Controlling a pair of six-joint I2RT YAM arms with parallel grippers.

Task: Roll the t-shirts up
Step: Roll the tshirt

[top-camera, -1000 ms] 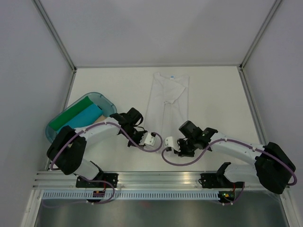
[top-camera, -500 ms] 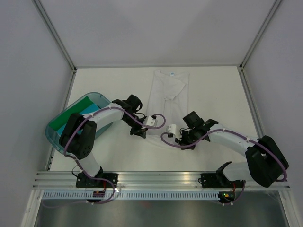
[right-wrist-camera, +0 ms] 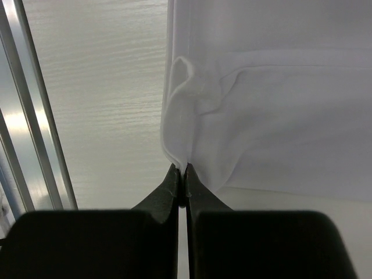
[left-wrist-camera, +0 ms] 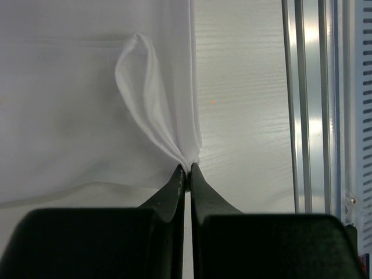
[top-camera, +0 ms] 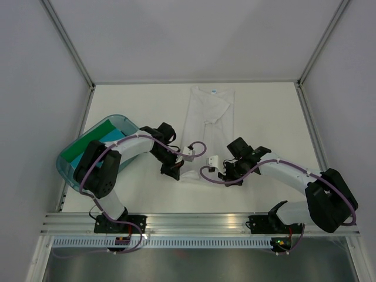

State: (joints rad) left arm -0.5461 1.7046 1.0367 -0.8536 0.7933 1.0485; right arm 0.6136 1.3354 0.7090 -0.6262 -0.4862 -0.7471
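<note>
Left tool (left-wrist-camera: 187,168), right tool (right-wrist-camera: 182,170) each pinch white t-shirt (top-camera: 209,124) near-hem corners.

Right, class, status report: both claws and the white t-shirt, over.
Left claw shut on plain white cloth t-shirt, near hem corner. Right claw shut on opposite corner. Nothing blocking.

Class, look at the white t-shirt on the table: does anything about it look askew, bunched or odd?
Only the near hem: both corners of the white t-shirt pucker into small raised folds where the left gripper and right gripper pinch them. The rest lies flat as a long folded strip; no damage shows.
</note>
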